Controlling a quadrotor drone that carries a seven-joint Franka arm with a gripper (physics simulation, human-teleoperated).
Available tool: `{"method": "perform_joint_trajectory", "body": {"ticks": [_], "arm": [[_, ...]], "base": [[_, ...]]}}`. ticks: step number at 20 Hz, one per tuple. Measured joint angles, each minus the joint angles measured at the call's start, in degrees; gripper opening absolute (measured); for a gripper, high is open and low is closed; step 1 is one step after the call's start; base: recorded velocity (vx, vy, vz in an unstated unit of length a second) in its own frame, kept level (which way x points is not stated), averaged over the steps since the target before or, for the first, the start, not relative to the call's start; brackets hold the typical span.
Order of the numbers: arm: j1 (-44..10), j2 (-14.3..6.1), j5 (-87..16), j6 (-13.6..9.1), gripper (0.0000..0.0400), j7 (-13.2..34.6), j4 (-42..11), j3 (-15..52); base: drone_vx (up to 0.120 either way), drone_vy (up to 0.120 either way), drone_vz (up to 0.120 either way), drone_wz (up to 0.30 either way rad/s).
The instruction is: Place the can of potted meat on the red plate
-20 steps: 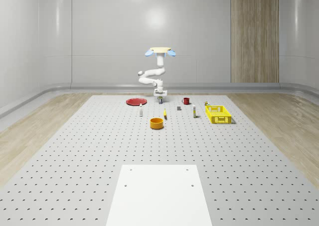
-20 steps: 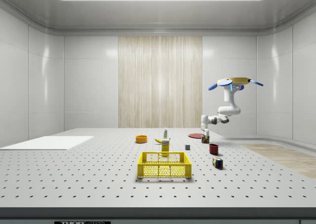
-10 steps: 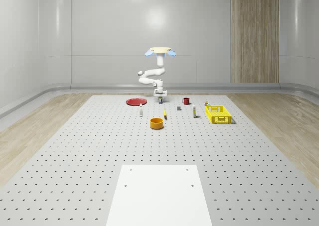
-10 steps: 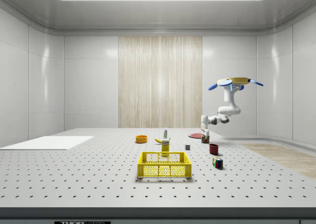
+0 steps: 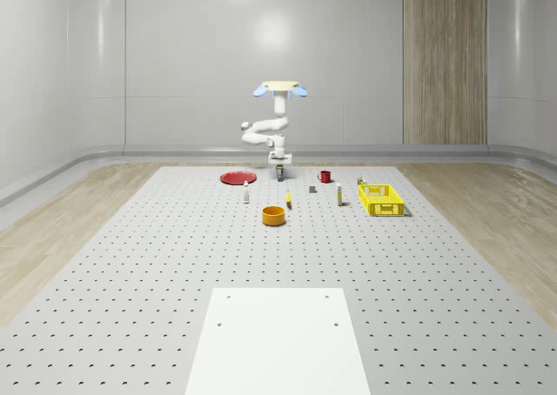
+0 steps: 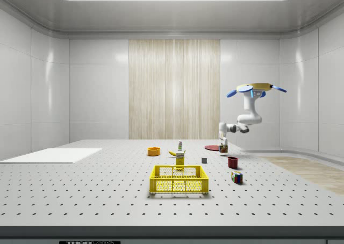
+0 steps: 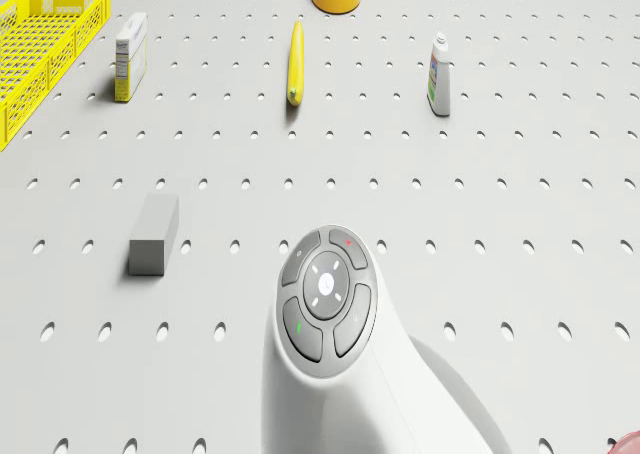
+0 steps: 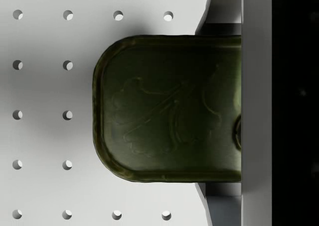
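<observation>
The quadrotor drone (image 5: 278, 88) hovers above the far edge of the grey perforated floor plate (image 5: 174, 264). Its white arm hangs down, and the gripper (image 6: 223, 142) pinches the dark green rounded-rectangular metal can of potted meat (image 8: 169, 109), its jaws pressed against the can's sides. The can hangs clear of the floor plate, near the flat round red plate (image 5: 236, 177) and, in the whole-scene view, to that plate's right. A small red mug (image 5: 325, 176) stands on the can's other side.
</observation>
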Motion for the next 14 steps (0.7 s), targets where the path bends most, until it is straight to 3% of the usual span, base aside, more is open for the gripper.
{"method": "perform_joint_trajectory", "body": {"ticks": [9, 14], "arm": [[-0.16, -0.21, 3.84, -1.26, 0.0288, 0.96, -1.03, 3.91], [-0.33, -0.59, 4.52, -1.07, 0.0288, 1.21, -1.12, 4.50]], "base": [[0.000, -0.116, 0.120, 0.000], [0.000, -0.120, 0.000, 0.000]]}}
